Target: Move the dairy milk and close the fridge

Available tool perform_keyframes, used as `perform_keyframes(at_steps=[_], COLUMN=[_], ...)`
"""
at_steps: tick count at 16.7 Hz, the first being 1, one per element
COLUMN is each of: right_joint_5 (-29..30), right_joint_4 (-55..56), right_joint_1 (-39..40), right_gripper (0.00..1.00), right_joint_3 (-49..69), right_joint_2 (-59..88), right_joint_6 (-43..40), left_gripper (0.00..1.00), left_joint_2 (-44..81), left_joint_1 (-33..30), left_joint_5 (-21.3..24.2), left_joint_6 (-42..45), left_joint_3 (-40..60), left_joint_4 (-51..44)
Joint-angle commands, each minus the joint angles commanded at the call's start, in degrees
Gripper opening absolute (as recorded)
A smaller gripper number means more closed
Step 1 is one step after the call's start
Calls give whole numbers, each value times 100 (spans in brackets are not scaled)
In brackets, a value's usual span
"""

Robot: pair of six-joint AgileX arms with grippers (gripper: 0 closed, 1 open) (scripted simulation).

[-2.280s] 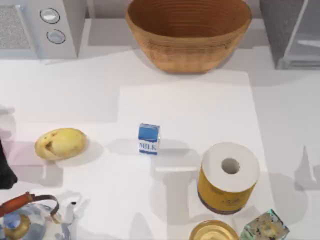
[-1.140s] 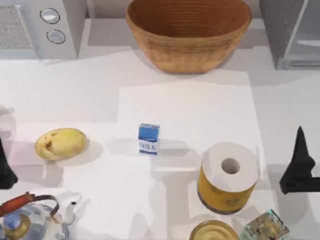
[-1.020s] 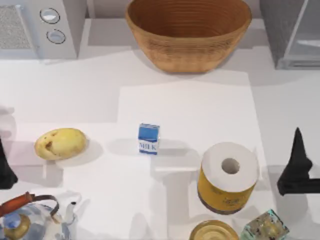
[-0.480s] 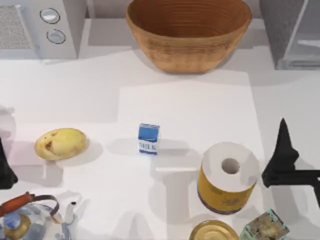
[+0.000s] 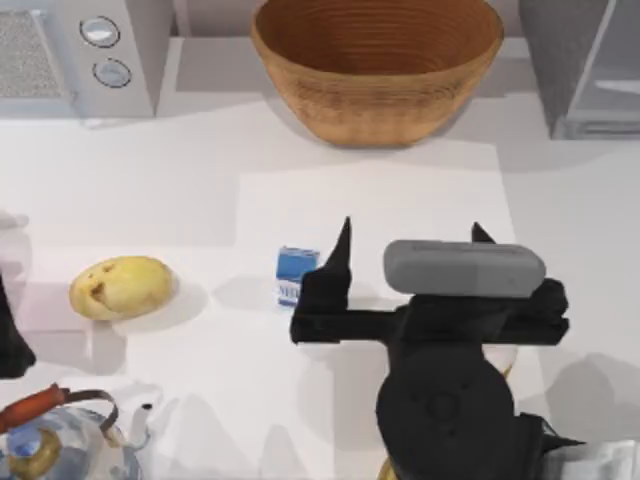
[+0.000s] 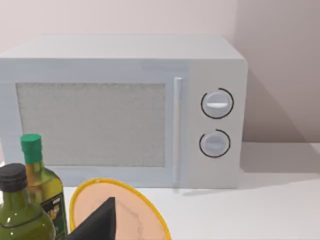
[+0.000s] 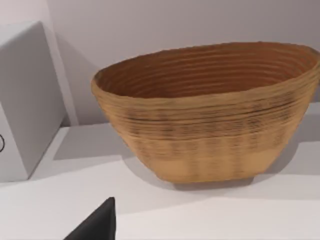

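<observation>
The dairy milk [image 5: 291, 272], a small blue carton with a white band, stands near the table's middle, partly covered by my right arm. My right gripper [image 5: 411, 238] hovers high over the table just right of the carton, open, with one black finger [image 5: 338, 255] beside the carton and nothing between the fingers. One fingertip [image 7: 97, 222] shows in the right wrist view, facing the basket [image 7: 205, 110]. The fridge [image 5: 585, 65], dark grey with a pale door panel, stands at the back right corner. My left gripper [image 5: 10, 335] is parked at the left edge.
A wicker basket [image 5: 377, 70] sits at the back centre and a microwave [image 5: 85, 50] at the back left. A potato [image 5: 120, 287] lies at the left, a kettle [image 5: 50, 440] at the front left. The left wrist view faces the microwave [image 6: 125, 110], green bottles [image 6: 35, 175] and a yellow-rimmed plate [image 6: 125, 210].
My right arm has swept in from the right edge to the table's middle, now covering the paper roll and reaching beside the milk carton. The carton and the left arm have not moved.
</observation>
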Motion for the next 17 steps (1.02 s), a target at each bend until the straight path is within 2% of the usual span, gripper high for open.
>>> perform_keyframes(at_steps=[4, 8, 11, 17], right_joint_5=[528, 896, 1061, 1071], right_joint_4=[-145, -305, -395, -403], right_joint_1=[240, 99, -137, -180], right_gripper=[100, 100, 100, 100], right_joint_3=[1634, 2859, 3280, 3320], right_joint_2=[2411, 4018, 4589, 4667], right_joint_6=[590, 915, 1006, 997], left_gripper=[100, 100, 100, 100], left_joint_2=[0, 0, 0, 0], left_joint_1=[0, 0, 0, 0], left_joint_5=[0, 0, 0, 0], left_joint_6=[0, 0, 0, 0], left_joint_3=[0, 0, 0, 0], left_joint_4=[0, 0, 0, 0])
